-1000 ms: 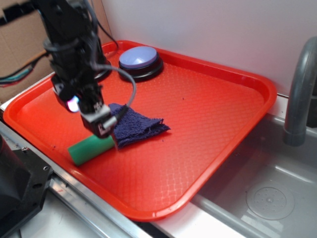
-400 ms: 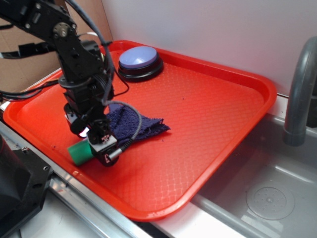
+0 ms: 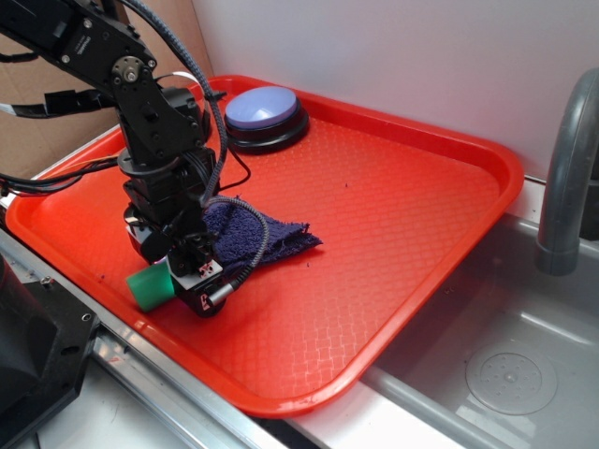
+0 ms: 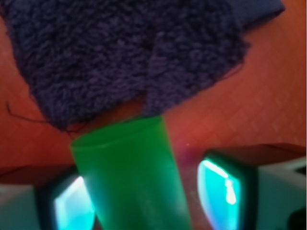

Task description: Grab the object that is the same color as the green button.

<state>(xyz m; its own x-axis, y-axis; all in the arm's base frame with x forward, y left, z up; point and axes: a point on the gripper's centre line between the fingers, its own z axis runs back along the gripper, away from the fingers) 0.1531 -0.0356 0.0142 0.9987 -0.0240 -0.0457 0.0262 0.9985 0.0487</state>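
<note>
The green cylinder (image 4: 129, 177), lying on the red tray (image 3: 393, 215) just beside the navy cloth (image 4: 129, 52), is straddled by the unclenched gripper (image 3: 182, 281).

exterior: bright, even, soft shadows, sharp | wrist: dim, blurred close-up, cyan glow at bottom

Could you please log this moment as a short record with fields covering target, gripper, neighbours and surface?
target: smooth green plastic cylinder, lying on the tray
gripper: black gripper lowered, fingers on both sides of the cylinder; closure unclear
neighbour: dark navy terry cloth, by the cylinder's far end
other: lavender-blue domed button, tray's far edge
surface: red plastic tray
</note>
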